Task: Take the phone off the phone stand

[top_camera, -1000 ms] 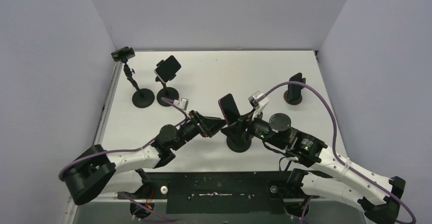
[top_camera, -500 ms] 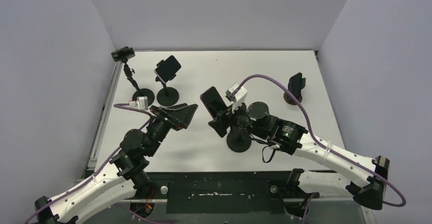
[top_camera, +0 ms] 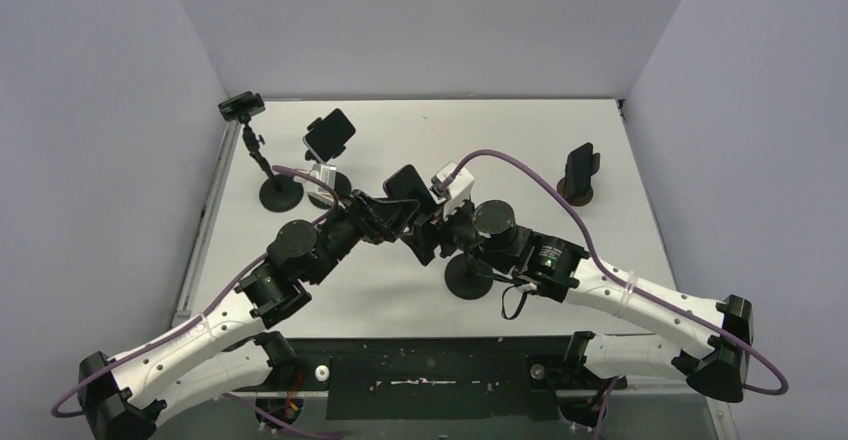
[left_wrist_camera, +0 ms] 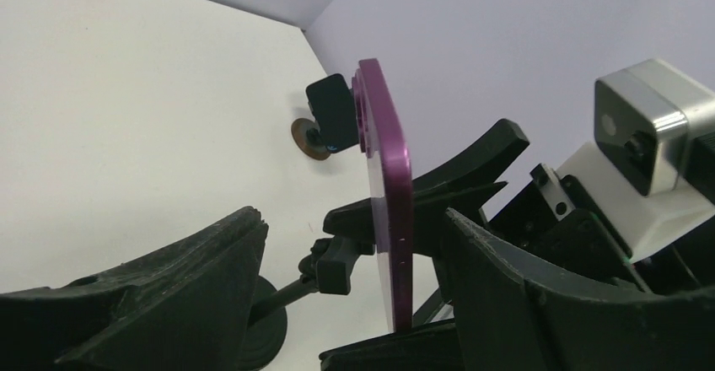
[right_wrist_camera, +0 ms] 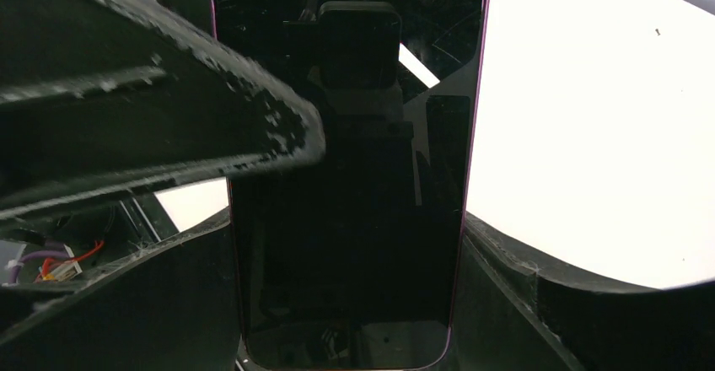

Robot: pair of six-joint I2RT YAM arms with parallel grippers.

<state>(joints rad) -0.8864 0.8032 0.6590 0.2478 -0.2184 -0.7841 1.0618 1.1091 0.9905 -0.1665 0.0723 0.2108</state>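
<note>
**Examiner:** Where is the phone?

**Inspector:** The phone [top_camera: 408,184] is in the air over the middle of the counter [top_camera: 520,140], above and to the left of the phone stand [top_camera: 468,278]. The stand's round base sits on the counter. No part of the stand shows on the handset in the top view, so I judge it free of the cradle.

**Examiner:** And the tools?

**Inspector:** The right tool [right_wrist_camera: 346,244] is clamped on the phone's two long edges, with the screen facing its camera. The left tool [left_wrist_camera: 352,219] gapes wide, one finger on each side of the phone's purple rim. Neither finger is seen touching it.

**Examiner:** What is left to do?

**Inspector:** In my judgement the removal itself is done. The phone is not yet handed to the left tool or set down. The second loaded stand [top_camera: 329,138] at the rear is close to the left arm.
</note>
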